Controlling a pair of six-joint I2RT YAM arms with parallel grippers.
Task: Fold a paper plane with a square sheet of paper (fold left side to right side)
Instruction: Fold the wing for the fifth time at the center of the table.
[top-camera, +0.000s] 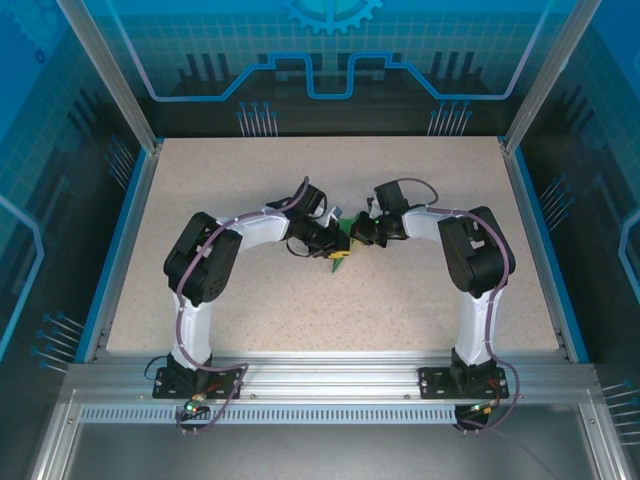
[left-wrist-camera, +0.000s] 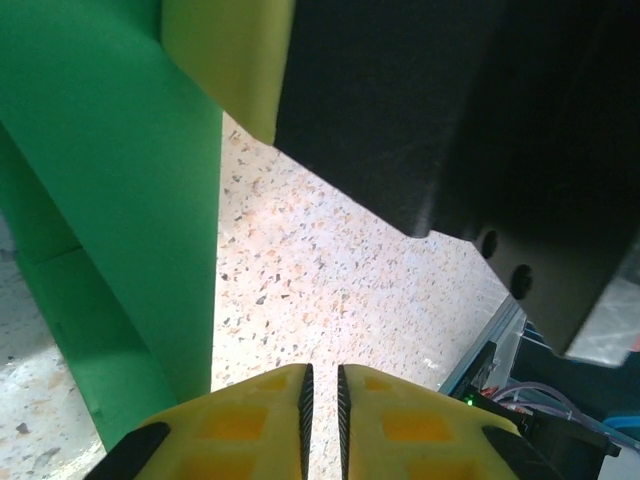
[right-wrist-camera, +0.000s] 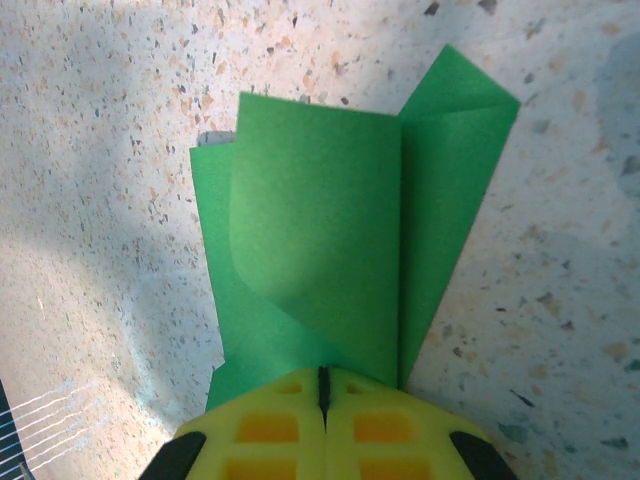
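Observation:
The bright green sheet of paper (top-camera: 344, 240) lies partly folded at mid-table between the two arms. In the right wrist view the paper (right-wrist-camera: 330, 220) has one flap curled over the centre crease, and my right gripper (right-wrist-camera: 323, 372) is shut on its near edge. My left gripper (left-wrist-camera: 321, 375) hovers over the paper (left-wrist-camera: 100, 200); its jaws stand a narrow gap apart with nothing between them. From above, the left gripper (top-camera: 336, 251) and right gripper (top-camera: 358, 232) almost meet at the paper.
The right arm's yellow finger (left-wrist-camera: 230, 50) and black body (left-wrist-camera: 450, 120) are just in front of my left gripper. The speckled table (top-camera: 330, 310) is bordered by a blue rim (top-camera: 120, 240) and clear enclosure walls. A metal rail (top-camera: 330, 375) carries both arm bases.

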